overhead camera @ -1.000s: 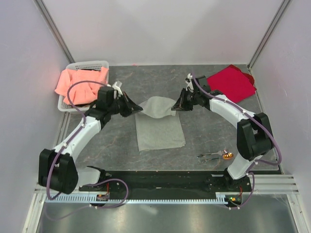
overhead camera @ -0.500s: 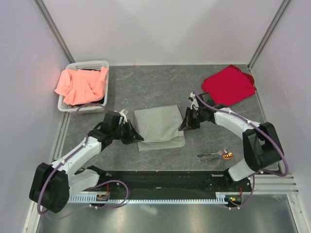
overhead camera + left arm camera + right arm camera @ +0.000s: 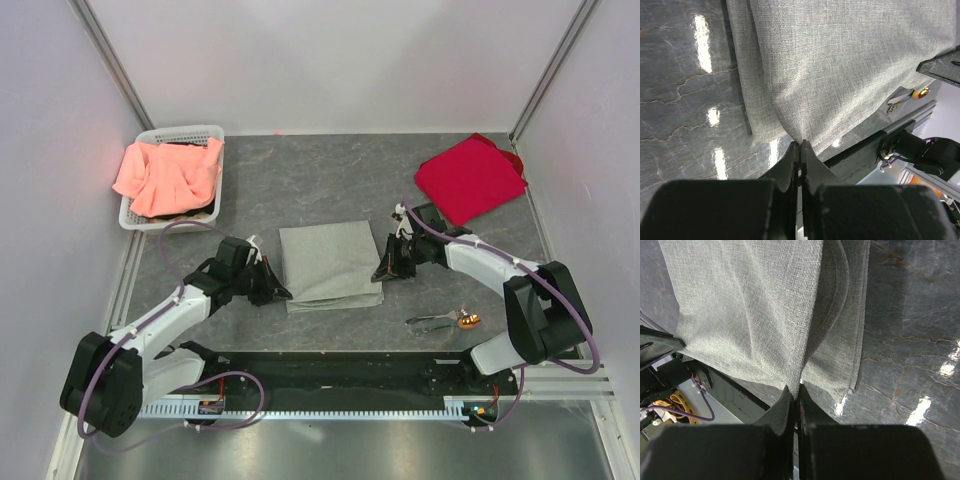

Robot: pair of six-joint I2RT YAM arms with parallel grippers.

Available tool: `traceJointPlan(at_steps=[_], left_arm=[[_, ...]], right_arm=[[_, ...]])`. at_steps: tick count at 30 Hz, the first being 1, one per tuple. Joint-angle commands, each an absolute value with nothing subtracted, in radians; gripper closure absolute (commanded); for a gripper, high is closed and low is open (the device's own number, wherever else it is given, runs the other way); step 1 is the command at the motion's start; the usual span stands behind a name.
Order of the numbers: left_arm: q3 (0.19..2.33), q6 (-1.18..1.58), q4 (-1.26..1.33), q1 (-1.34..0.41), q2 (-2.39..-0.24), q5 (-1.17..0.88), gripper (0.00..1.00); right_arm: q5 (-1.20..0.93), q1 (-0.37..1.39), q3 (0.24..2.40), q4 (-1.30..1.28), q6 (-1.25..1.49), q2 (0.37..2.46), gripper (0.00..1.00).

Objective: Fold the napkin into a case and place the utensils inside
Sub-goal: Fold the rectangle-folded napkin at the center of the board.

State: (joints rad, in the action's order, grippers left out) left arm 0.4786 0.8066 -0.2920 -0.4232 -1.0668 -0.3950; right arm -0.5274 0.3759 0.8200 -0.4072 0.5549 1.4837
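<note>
Where the napkin [image 3: 328, 262] lies doubled flat at mid-bench [image 3: 300, 175], I see my left gripper [image 3: 283, 293] clenched on its near-left corner and my right gripper [image 3: 383, 275] clenched on its near-right corner. Both grippers sit low, tilted down onto the cloth. Open bench lies beyond the napkin's far edge. The utensils [image 3: 445, 321] rest near-right, apart from the napkin.
</note>
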Motion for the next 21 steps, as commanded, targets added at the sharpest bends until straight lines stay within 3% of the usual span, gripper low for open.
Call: traceJointPlan(at_steps=[1,5,7,8,9,10,12,13,14,16,21], left_arm=[[0.479,0.799,-0.285,-0.426,-1.083,-0.339,0.98],[0.471,0.798,-0.282,-0.426,-1.095,-0.313,0.98],[0.466,0.793,-0.278,-0.428,-1.107,-0.299,0.95],[0.463,0.790,-0.275,-0.428,-1.111,-0.298,0.92],[0.463,0.784,-0.275,-0.428,-1.118,-0.299,0.87],[0.462,0.782,-0.275,-0.428,-1.123,-0.310,0.75],[0.457,0.782,-0.281,-0.434,-1.112,-0.319,0.68],[0.446,0.787,-0.291,-0.436,-1.083,-0.304,0.54],[0.440,0.791,-0.301,-0.436,-1.065,-0.298,0.47],[0.437,0.798,-0.313,-0.436,-1.025,-0.281,0.38],[0.503,0.792,-0.365,-0.436,-1.009,-0.207,0.35]], right_arm=[[-0.538,0.376,0.798,-0.365,0.566,1.457,1.00],[-0.531,0.376,0.776,-0.353,0.557,1.474,0.99],[-0.520,0.376,0.769,-0.353,0.537,1.503,0.91],[-0.514,0.376,0.770,-0.357,0.517,1.512,0.76],[-0.508,0.376,0.770,-0.363,0.506,1.519,0.68],[-0.509,0.376,0.772,-0.376,0.499,1.523,0.62],[-0.511,0.376,0.767,-0.382,0.486,1.507,0.48],[-0.509,0.376,0.761,-0.393,0.480,1.499,0.44],[-0.500,0.376,0.762,-0.400,0.474,1.493,0.39],[-0.492,0.374,0.770,-0.419,0.447,1.479,0.36],[-0.384,0.376,0.837,-0.463,0.384,1.491,0.35]])
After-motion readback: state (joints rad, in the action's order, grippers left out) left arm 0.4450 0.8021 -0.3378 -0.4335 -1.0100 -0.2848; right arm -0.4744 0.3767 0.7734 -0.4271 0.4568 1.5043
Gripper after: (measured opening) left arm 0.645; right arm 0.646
